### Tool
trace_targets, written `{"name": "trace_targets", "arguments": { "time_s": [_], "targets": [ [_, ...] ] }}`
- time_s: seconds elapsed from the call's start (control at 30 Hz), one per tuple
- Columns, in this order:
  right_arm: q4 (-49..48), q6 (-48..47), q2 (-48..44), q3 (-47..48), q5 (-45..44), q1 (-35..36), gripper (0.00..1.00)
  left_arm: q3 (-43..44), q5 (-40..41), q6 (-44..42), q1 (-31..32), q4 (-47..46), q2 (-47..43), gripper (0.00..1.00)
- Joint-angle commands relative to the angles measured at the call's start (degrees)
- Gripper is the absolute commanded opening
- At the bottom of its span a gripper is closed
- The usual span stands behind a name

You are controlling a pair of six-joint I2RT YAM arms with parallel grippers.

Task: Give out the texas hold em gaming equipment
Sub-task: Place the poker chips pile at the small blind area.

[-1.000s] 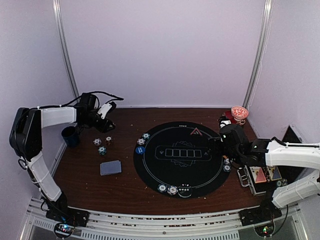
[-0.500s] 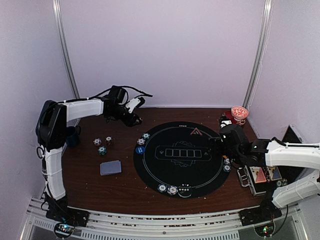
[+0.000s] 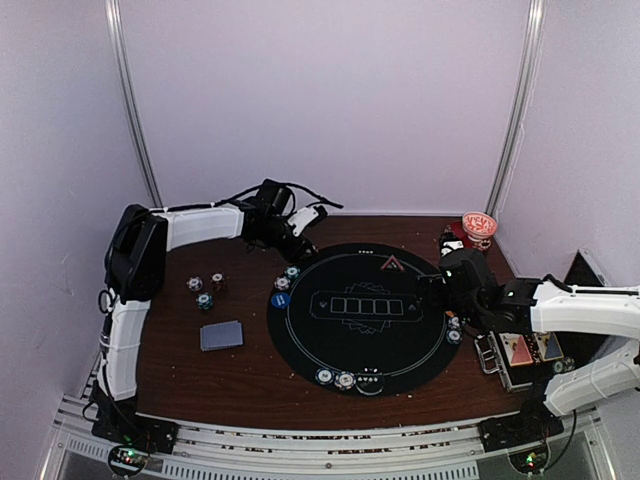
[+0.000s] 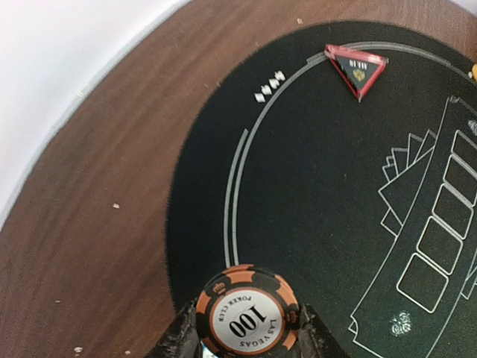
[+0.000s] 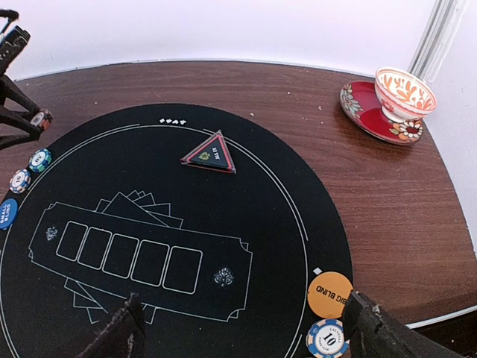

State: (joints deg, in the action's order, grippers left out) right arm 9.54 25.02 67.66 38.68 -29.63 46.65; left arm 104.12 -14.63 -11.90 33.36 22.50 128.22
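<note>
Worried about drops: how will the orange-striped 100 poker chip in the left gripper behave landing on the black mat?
Probably rigid: the orange-striped 100 poker chip looks undeformed with the left gripper pinching its rim. A thin disc, it could roll if landing on edge. The black round mat looks felted, so sliding seems unlikely.

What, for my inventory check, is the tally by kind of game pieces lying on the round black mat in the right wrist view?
Striped poker chips: 3
Blind discs, orange and blue: 2
Red triangle marker: 1
Total: 6
</note>
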Motion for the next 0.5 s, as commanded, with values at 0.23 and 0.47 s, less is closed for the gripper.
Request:
{"name": "trace_targets", "arguments": {
  "time_s": [0.23, 0.47],
  "targets": [
    [-0.49, 0.08, -0.37, -0.90, -0.61, 0.55, 0.93, 5.24, 5.47, 0.66, 0.30, 0.89, 5.84, 0.29],
    [-0.58, 0.12, 0.10, -0.86, -0.63, 0.59, 0.93, 6.83, 6.52, 0.34, 0.31, 0.79, 7.74, 0.29]
  ]
}}
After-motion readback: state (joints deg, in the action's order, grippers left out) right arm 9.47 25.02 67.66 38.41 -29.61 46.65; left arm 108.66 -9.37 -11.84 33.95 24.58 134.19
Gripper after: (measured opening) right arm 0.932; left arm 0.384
